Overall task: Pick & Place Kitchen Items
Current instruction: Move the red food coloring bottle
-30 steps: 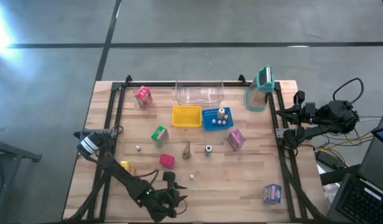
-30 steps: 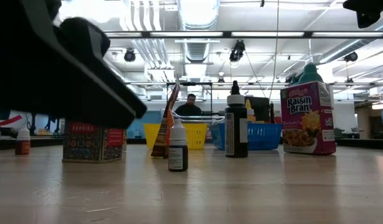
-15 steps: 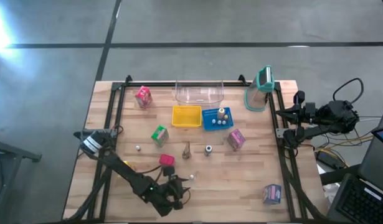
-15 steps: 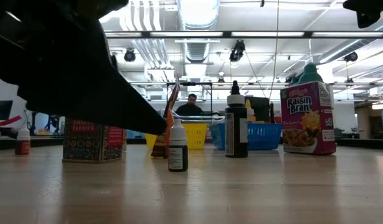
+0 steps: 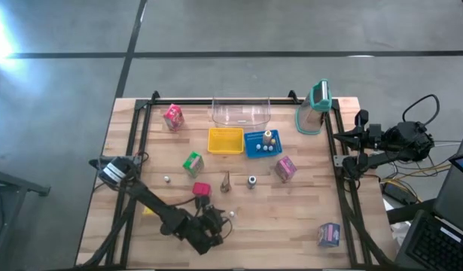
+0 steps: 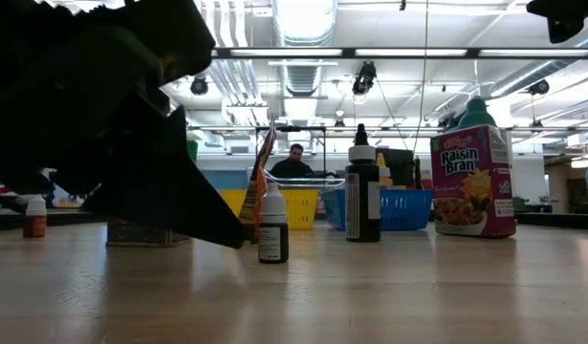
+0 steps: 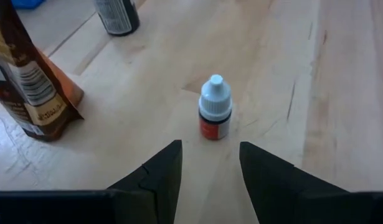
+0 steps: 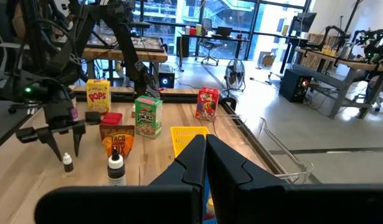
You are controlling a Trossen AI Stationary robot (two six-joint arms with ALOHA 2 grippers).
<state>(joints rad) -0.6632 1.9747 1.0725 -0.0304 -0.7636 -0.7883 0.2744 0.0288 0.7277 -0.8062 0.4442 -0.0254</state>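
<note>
**Left tool hovering at the small dropper bottle**

While the right arm waits off the worktop's right edge, its tool [image 8: 200,163] pressed shut, I have the left tool [image 7: 208,163] low over the near middle of the worktop [image 5: 291,218]. Its two fingers [image 7: 160,171] stand parted and hold nothing. The small white-capped dropper bottle [image 7: 213,116] stands upright just ahead of the gap between them, not touching either one.

From above I see that bottle [image 5: 232,214] as a pale speck just beside the left tool [image 5: 213,223]. The red carton [image 5: 202,191] sits close behind the tool, the brown pouch [image 5: 226,181] and the dark bottle [image 5: 251,181] a little farther back. The green carton [image 5: 192,163] lies left of them, the pink carton [image 5: 172,116] near the far left corner, the purple carton [image 5: 285,168] to the right.

The yellow basket [image 5: 225,140] and blue basket [image 5: 263,143] sit side by side toward the far edge.
</note>
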